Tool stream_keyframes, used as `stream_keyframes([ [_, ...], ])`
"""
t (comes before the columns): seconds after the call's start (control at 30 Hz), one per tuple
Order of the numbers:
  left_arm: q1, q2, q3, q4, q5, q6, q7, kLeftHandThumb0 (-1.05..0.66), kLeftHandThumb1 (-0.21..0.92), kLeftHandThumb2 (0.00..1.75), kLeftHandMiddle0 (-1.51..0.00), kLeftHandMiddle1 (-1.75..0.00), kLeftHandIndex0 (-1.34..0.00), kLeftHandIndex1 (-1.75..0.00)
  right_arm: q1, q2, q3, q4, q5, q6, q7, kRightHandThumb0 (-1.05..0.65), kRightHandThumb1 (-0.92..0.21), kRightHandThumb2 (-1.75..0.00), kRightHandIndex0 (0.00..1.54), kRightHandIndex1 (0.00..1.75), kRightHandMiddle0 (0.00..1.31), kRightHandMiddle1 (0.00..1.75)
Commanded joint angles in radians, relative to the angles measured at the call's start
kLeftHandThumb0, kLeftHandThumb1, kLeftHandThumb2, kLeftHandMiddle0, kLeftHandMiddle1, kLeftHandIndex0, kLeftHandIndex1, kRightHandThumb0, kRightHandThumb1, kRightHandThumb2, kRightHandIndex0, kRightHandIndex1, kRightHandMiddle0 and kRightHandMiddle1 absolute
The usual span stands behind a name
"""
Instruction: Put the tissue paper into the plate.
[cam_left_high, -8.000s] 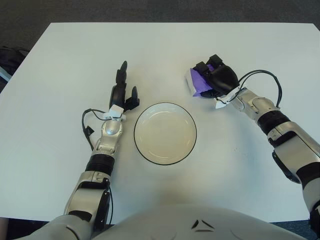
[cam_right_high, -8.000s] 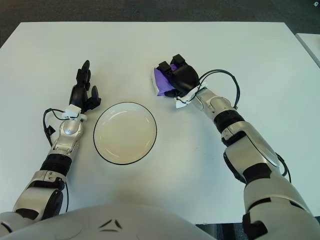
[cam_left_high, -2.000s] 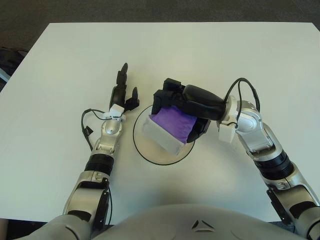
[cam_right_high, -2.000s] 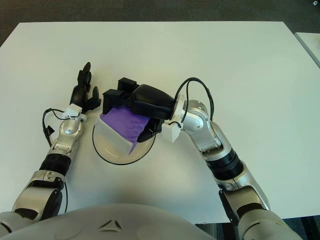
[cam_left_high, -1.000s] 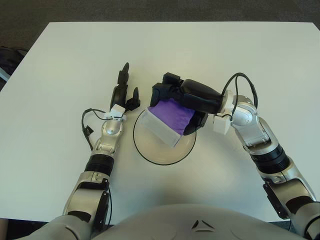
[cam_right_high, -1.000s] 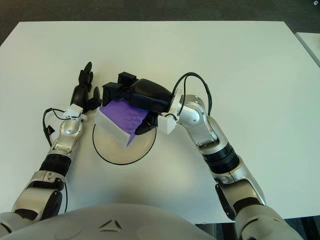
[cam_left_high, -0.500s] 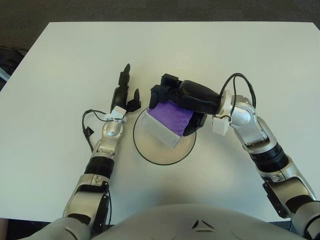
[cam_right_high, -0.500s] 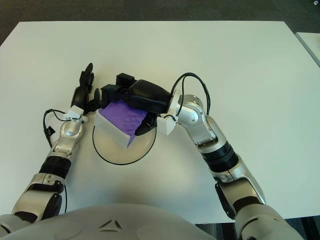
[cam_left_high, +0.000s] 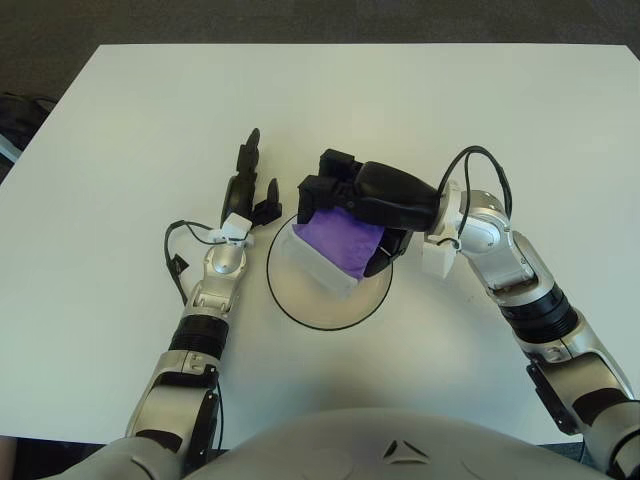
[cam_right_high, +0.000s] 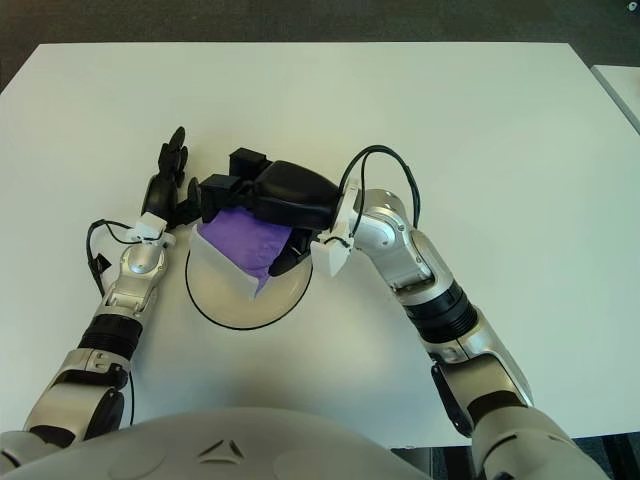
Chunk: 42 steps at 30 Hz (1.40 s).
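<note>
R hand (cam_left_high: 365, 205) is over the far side of the plate (cam_left_high: 300, 305), fingers (cam_left_high: 325, 185) curled round the tissue paper (cam_left_high: 340, 245) w/ the thumb hooked under its near right edge. The tissue paper is a purple pack w/ white ends, tilted, its lower left white end down inside the plate; can't tell whether that end touches the plate's floor. The hand's black shell hides the pack's top and far side, plus the plate's far rim.

The plate is white w/ a dark rim, on the white desk (cam_left_high: 480, 110), just in front of the robot's torso (cam_left_high: 350, 445). R forearm runs from the near right across to the plate; a black cable (cam_left_high: 480, 165) loops above the wrist.

L hand (cam_left_high: 246, 190) shows just left of the plate's far left rim, fingers spread and pointing away from the robot, holding nothing. Its nearest fingertip is close to the R hand's fingers and the pack's left corner, a narrow gap between. A black cable (cam_left_high: 178, 255) loops beside the L wrist. Dark floor (cam_left_high: 300, 20) past the desk's far edge.
</note>
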Motion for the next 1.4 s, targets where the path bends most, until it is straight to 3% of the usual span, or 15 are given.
stream_keyframes([
  [0.0,0.115,-0.071,0.000,0.146,-0.071,-0.015,-0.053,-0.88,0.92,0.95,-0.13,0.00,0.00,-0.03,0.018,-0.001,0.008,-0.031,-0.006,-0.023,-0.011,-0.23,-0.72,-0.80,0.21,1.73,0.25,1.74],
  [0.07,0.089,-0.094,0.017,0.183,-0.109,-0.015,-0.065,-0.87,0.92,0.95,-0.12,0.00,0.00,-0.01,0.023,-0.003,0.013,-0.032,0.003,-0.020,0.000,-0.49,-0.80,-0.63,0.11,1.55,0.13,1.72],
  [0.1,0.081,-0.102,0.021,0.194,-0.120,-0.016,-0.067,-0.86,0.92,0.95,-0.12,0.00,0.00,-0.01,0.024,-0.005,0.014,-0.032,0.006,-0.019,0.004,-0.60,-0.84,-0.56,0.07,1.32,0.08,1.53],
  [0.13,0.076,-0.126,0.032,0.198,-0.149,-0.021,-0.071,-0.86,0.92,0.95,-0.11,0.00,0.00,-0.01,0.022,-0.013,0.020,-0.031,0.007,-0.020,0.016,-0.64,-0.86,-0.54,0.05,1.24,0.07,1.46],
  [0.17,0.073,-0.143,0.040,0.202,-0.171,-0.026,-0.075,-0.85,0.92,0.96,-0.10,0.00,0.00,0.00,0.021,-0.019,0.024,-0.030,0.007,-0.020,0.025,-0.73,-0.88,-0.56,0.03,0.88,0.04,1.09],
  [0.23,0.065,-0.179,0.055,0.214,-0.211,-0.043,-0.084,-0.85,0.92,0.98,-0.09,0.00,0.00,0.00,0.017,-0.029,0.031,-0.027,0.006,-0.025,0.039,-0.83,-0.90,-0.61,0.01,0.48,0.02,0.64],
  [0.4,0.074,-0.277,0.086,0.233,-0.302,-0.138,-0.109,-0.86,0.92,1.01,-0.08,0.00,0.00,0.00,0.010,-0.046,0.036,-0.008,-0.038,-0.072,0.026,-0.92,-0.92,-0.69,0.00,0.11,0.00,0.25],
  [0.53,0.068,-0.315,0.120,0.253,-0.337,-0.204,-0.137,-0.86,0.92,1.04,-0.08,0.00,0.00,0.00,0.010,-0.050,0.035,0.005,-0.066,-0.101,0.005,-0.97,-0.92,-0.76,0.00,0.02,0.00,0.10],
  [0.73,0.044,-0.346,0.154,0.286,-0.351,-0.276,-0.169,-0.82,0.92,1.08,-0.09,-0.01,0.00,0.00,0.019,-0.046,0.028,0.014,-0.100,-0.121,-0.025,-0.98,-0.92,-0.77,0.00,0.00,0.00,0.02],
  [1.07,-0.010,-0.318,0.172,0.292,-0.277,-0.249,-0.123,-0.79,0.92,1.12,-0.08,0.00,-0.04,-0.03,0.033,-0.044,0.026,0.020,-0.133,-0.121,-0.063,-0.94,-0.92,-0.80,0.00,0.00,0.00,0.00],
  [1.2,-0.013,-0.308,0.169,0.299,-0.216,-0.249,-0.056,-0.78,0.92,1.13,-0.08,0.00,-0.01,-0.20,0.032,-0.045,0.028,0.025,-0.134,-0.117,-0.063,-0.92,-0.92,-0.82,0.00,0.00,0.00,0.00],
  [1.37,-0.015,-0.307,0.165,0.296,-0.169,-0.249,0.004,-0.78,0.92,1.13,-0.06,0.00,0.00,-0.27,0.032,-0.045,0.030,0.031,-0.135,-0.116,-0.060,-0.92,-0.92,-0.84,0.00,0.00,0.00,0.00],
])
